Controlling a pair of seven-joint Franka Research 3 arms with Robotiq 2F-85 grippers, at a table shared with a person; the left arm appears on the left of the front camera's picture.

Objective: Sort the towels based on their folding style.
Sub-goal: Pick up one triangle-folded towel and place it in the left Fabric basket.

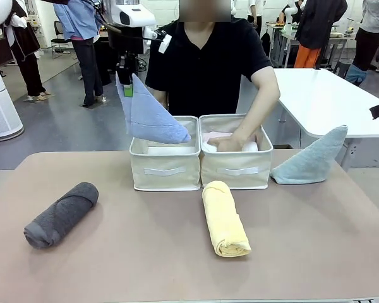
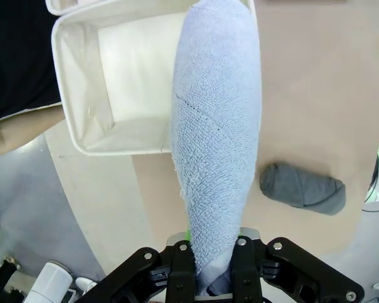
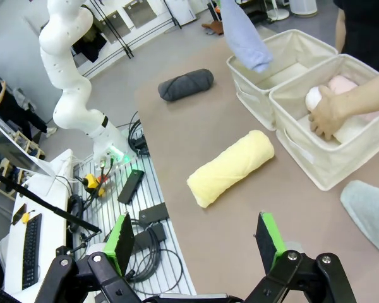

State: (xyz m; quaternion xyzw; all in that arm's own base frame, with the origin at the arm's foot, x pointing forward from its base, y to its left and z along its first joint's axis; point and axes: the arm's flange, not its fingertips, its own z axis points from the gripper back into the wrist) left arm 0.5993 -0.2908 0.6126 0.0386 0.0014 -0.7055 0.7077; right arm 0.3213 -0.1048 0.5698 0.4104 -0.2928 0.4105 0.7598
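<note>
From the front, my left pincer [image 1: 127,88] hangs above the left beige bin [image 1: 164,165], pinching the tip of the lavender-blue pointed towel [image 1: 148,113], whose wide end droops to the bin's rim. The person's hand [image 1: 227,144] rests in the right beige bin [image 1: 237,165] on the white roll [image 1: 248,146], beside the pink one [image 1: 215,136]. The pale teal-grey pointed fold [image 1: 312,159] stands on the table just right of that bin. The dark grey roll [image 1: 62,213] lies near left and the yellow roll [image 1: 225,218] lies before the bins. My left wrist shows both fingers pressed on the lavender-blue towel, the open bin beyond it. My right wrist shows my right pincer [image 3: 199,243] spread wide, holding nothing, above the table edge near the yellow roll.
</note>
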